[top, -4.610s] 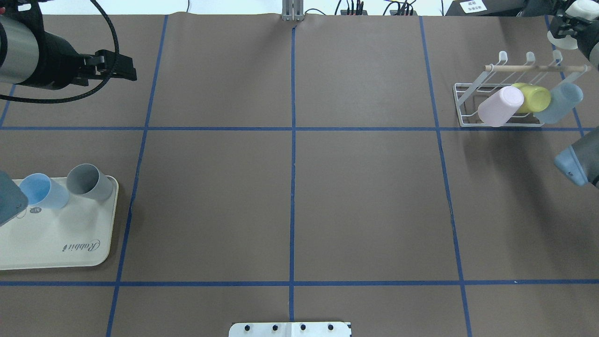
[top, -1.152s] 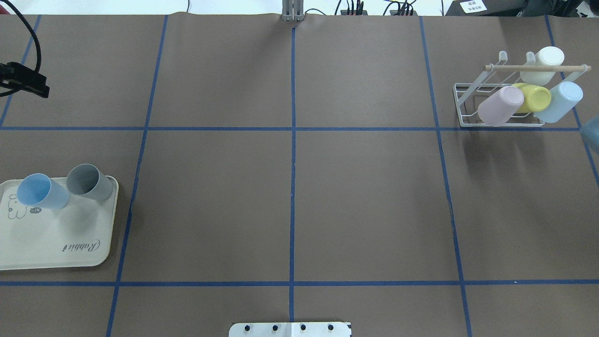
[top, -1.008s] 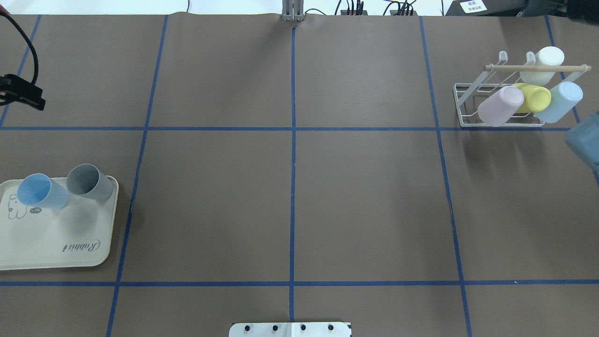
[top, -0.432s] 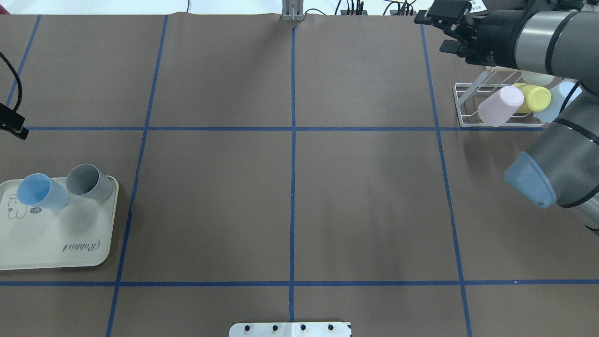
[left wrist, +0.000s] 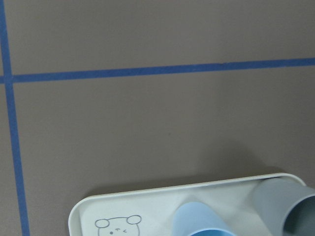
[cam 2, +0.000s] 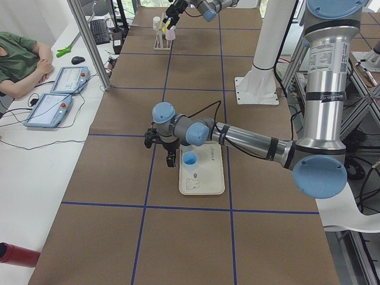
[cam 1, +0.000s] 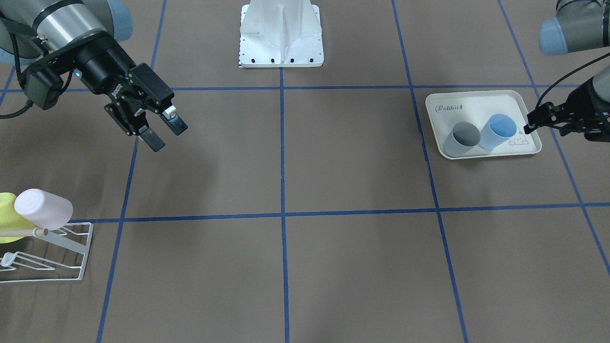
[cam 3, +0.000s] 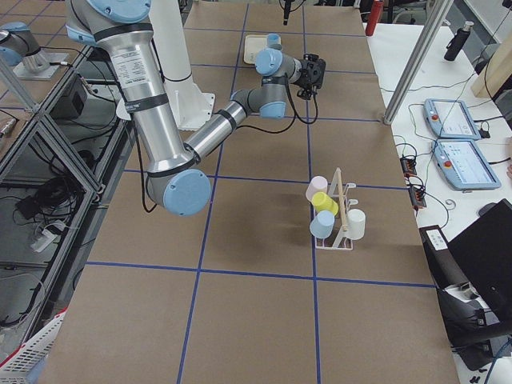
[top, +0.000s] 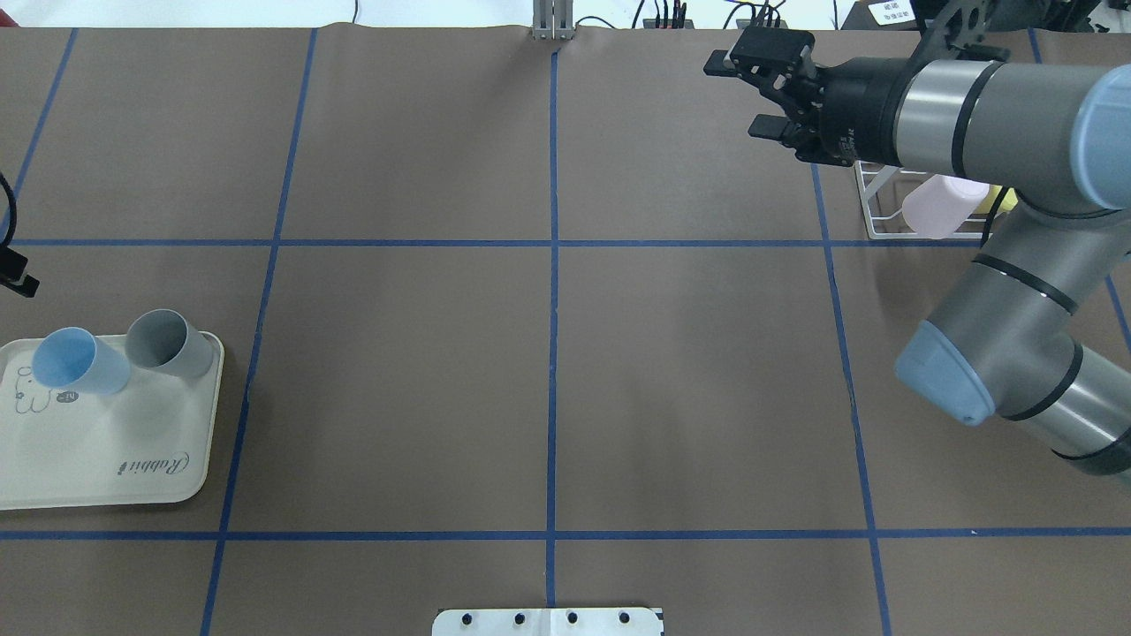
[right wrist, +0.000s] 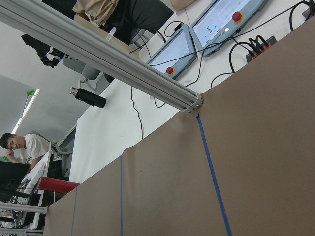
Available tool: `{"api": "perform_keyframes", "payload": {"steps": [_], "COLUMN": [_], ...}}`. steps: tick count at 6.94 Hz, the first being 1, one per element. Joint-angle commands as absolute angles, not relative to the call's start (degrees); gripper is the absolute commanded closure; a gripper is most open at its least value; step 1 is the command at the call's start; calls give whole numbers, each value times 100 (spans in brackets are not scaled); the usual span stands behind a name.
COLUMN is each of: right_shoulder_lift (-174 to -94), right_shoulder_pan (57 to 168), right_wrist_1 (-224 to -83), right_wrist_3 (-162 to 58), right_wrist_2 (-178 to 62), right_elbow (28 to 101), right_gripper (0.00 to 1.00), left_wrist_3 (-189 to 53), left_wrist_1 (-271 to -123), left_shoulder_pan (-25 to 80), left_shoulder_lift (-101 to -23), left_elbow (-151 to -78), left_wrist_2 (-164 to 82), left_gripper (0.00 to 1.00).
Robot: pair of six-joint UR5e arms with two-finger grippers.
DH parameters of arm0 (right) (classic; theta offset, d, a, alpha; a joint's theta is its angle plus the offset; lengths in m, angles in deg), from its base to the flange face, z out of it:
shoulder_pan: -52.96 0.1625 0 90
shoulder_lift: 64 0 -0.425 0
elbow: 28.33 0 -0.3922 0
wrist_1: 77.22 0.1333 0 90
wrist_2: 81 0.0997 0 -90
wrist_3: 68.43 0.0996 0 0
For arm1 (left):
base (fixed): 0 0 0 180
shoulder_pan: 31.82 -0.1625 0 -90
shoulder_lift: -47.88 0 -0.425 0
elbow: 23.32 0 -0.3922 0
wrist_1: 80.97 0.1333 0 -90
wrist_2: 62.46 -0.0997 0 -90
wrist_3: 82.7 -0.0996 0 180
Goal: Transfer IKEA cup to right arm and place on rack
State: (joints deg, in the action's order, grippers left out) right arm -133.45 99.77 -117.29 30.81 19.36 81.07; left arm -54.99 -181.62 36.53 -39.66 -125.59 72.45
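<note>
Nearest you, on your left, the tray (top: 106,459) carries the blue cup (top: 75,362) and the grey cup (top: 168,343), lying side by side and touching, still untaken. The left gripper (cam 1: 528,127) hangs just beside the tray's far edge, close to the blue cup. Its wrist camera looks down on the tray rim and shows no fingers, but the gripper is wide open. Only its tip shows in the overhead view, and it has slid nearer the tray than a moment ago.

On your right, the right arm (top: 998,300) bends up from its elbow and reaches across the table (top: 548,371) toward the far edge. The right gripper (top: 747,97) stands spread wide with nothing between its fingers. A moment ago it sat above the rack (top: 864,190); now it has swung further toward the centre line, and the forearm hides most of the rack. The pink cup (top: 941,201) peeks out beneath it. From the right side view the white cup (cam 3: 356,224) sits on the rack, apparently on an outer prong.
</note>
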Motion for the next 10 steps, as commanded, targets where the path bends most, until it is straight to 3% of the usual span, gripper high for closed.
{"api": "perform_keyframes", "payload": {"steps": [1,4,9,10], "right_shoulder_lift": [-13255,-13255,-13255,-13255], "right_shoulder_pan": [9796,9778,9769,9769], "right_wrist_1": [-11721,-11721,-11704,-11704], "right_wrist_3": [3194,3194,3185,3168], "right_wrist_2": [1806,1805,1805,1805], "right_elbow": [8109,8100,8074,8074], "right_gripper": [0,0,0,0], "left_wrist_3": [-4372,-4192,-4254,-4219], "left_wrist_1": [-19220,-19285,-19303,-19294], "left_shoulder_pan": [3577,2911,2690,2576], "left_shoulder_lift": [-3720,-3632,-3552,-3552], "left_elbow": [-12379,-12316,-12316,-12308], "left_wrist_2": [7210,6956,6964,6955], "left_gripper": [0,0,0,14]}}
